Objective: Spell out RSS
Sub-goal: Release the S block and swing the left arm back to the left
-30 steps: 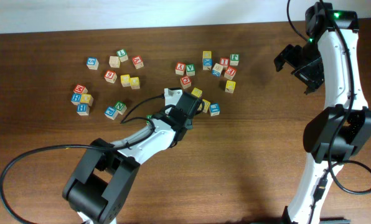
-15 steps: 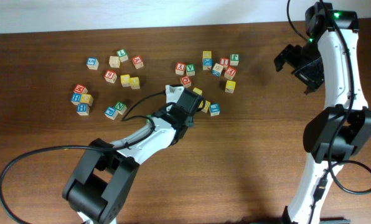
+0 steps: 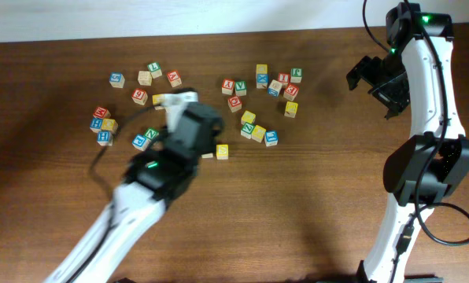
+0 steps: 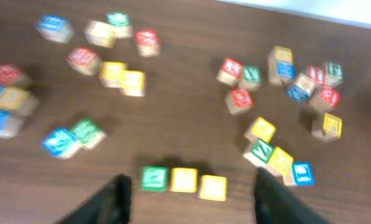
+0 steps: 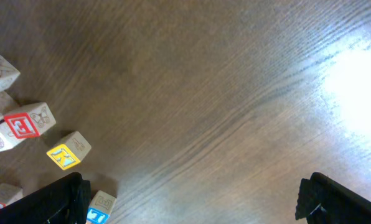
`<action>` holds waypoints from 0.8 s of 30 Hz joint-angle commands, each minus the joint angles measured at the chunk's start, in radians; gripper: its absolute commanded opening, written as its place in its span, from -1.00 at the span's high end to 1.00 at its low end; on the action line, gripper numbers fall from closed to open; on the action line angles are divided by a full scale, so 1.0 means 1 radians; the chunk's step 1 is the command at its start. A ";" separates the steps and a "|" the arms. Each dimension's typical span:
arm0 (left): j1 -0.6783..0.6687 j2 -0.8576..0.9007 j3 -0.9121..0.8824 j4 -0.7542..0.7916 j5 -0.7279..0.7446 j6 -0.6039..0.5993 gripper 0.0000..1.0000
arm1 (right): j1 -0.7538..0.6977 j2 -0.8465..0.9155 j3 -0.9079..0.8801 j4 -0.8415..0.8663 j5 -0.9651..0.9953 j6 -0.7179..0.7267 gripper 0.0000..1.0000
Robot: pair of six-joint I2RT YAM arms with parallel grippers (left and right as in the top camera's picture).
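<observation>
1. Brown wooden worktop point(image 3: 313, 196). The RSS row lies near its middle and shows best from the left wrist: green-marked cube point(image 4: 154, 178), middle yellow cube point(image 4: 183, 180), end yellow cube point(image 4: 213, 187). They sit side by side, touching or nearly so. The letters are too blurred to read.
2. Left gripper point(image 4: 191, 180) hangs above the row with its fingers well apart and nothing between them. Right gripper point(image 5: 192, 190) sits far right over bare wood, spread wide and empty.
3. Judgement: placing looks done. The step in hand is getting clear and checking the word.
4. No need to lift further before moving sideways (the fingers are well above the row, so a sideways sweep would not clip an end cube).
5. The end yellow cube sits slightly lower than its neighbours. If tidying, nudge it gently from the near side so the other two do not shift.
6. The neighbouring cluster point(image 4: 272, 158) lies just right of the row. Keep it apart so the word reads alone.
7. Confirm the faces from overhead once the arm is clear, since the arm hides most of the row there.
</observation>
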 commanded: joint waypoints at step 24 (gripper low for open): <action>0.672 -0.203 0.002 -0.456 0.397 0.003 -0.98 | -0.003 -0.024 0.014 0.001 0.005 0.004 -0.97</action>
